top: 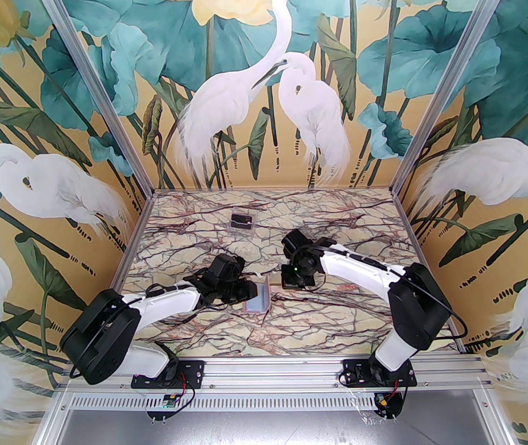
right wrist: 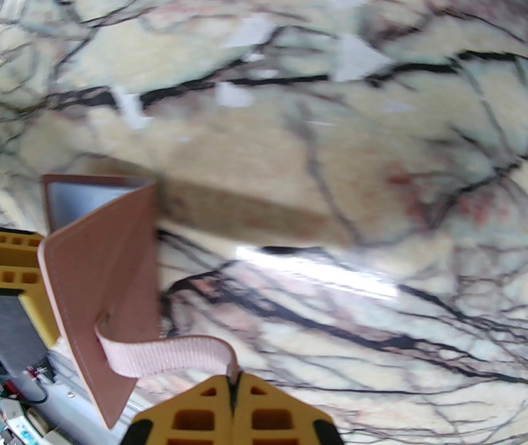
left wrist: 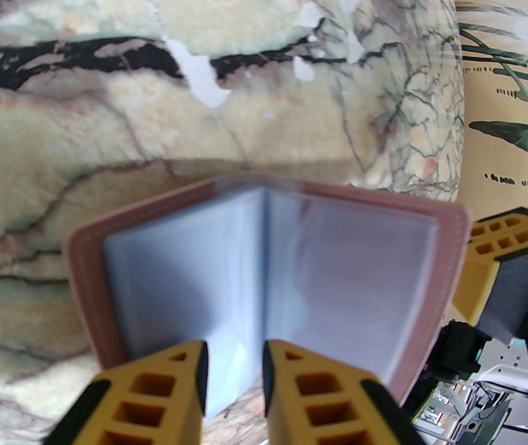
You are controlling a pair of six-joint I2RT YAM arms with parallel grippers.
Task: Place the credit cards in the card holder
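The card holder (top: pixel 255 304) sits a little below the middle of the top view, between the two grippers, opened like a book. In the left wrist view it (left wrist: pixel 338 267) fills the lower middle of the frame, dusty-pink cover around pale grey-blue sleeves (left wrist: pixel 176 285). In the right wrist view its outer cover (right wrist: pixel 102 267) stands tilted at the lower left.

The left gripper (top: pixel 247 291) meets the holder from the left of the top view. Its yellow fingers (left wrist: pixel 185 387) stand narrowly apart at the bottom of its own view, with the edge of a sleeve in the gap. Whether the pads touch that sleeve is hard to say through the blur.

The right gripper (top: pixel 287 282) is just right of the holder. Its jaws are pressed together at the bottom of its own view (right wrist: pixel 235 380), pinching the end of the holder's pink strap (right wrist: pixel 166 352), which arcs up from the cover.

Towards the upper middle of the table, well apart from both grippers, lies a small clear box (top: pixel 242 231). The dark shapes in it are probably the credit cards (top: pixel 240 223), though they are too small to be sure.

The table (top: pixel 338 322) is marble-patterned, cream with dark and reddish veins, and shows small white chipped patches (left wrist: pixel 204 77) up close. Around it rise walls painted with a mural (top: pixel 264 86) of white egrets, teal lotus leaves and pale yellow flowers on an ochre ground. Aluminium posts (top: pixel 102 81) mark the corners, and an aluminium rail (top: pixel 273 370) along the bottom carries both arm bases.
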